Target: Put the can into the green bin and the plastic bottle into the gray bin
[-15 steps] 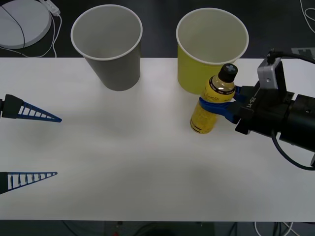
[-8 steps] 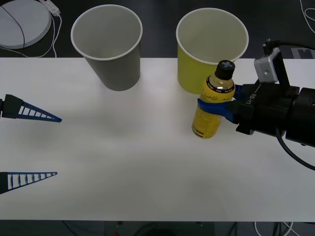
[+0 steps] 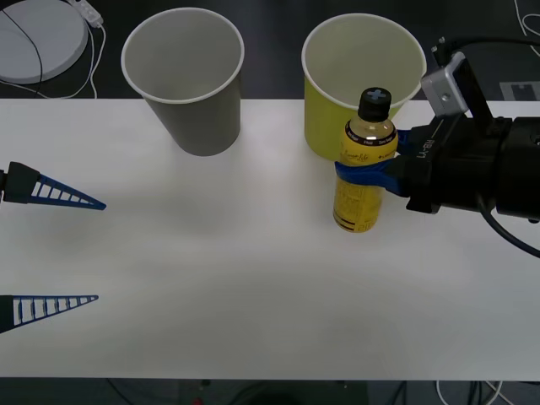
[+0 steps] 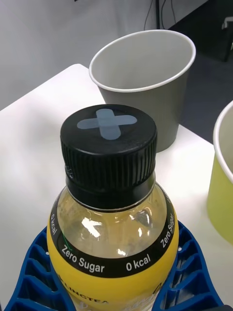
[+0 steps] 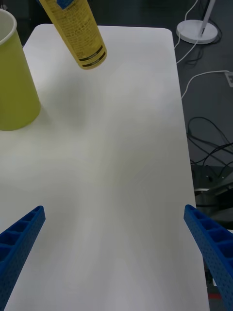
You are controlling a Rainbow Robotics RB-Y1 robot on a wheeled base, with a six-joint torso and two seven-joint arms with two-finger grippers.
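Looking down from the front, the right gripper (image 3: 364,171) is clamping the plastic bottle (image 3: 363,169) around its upper body, just below the shoulder, so the bottle is hanging nearly upright with its base apparently clear of the table (image 3: 253,278), which suits carrying it across to a cup. It is sitting just in front of the green bin (image 3: 359,84), overlapping that cup's front wall, while the gray bin (image 3: 187,80), where it belongs, is standing well apart toward the robot's left; the left gripper (image 3: 59,249) is waiting spread wide at the near left edge, holding nothing. No can is turning up on the table, and the inside of each cup is showing only white wall. Moving to the right wrist, the blue fingers (image 4: 34,272) are cupping the bottle (image 4: 114,233) on both sides below its black cap (image 4: 108,146), the bottle's lower half being cut off. Turning to the left wrist, the open fingers (image 5: 19,233) are framing bare table, the bottle's lower end (image 5: 77,31) is hanging tilted above the surface, and the green bin (image 5: 14,82) is cut off at the edge.
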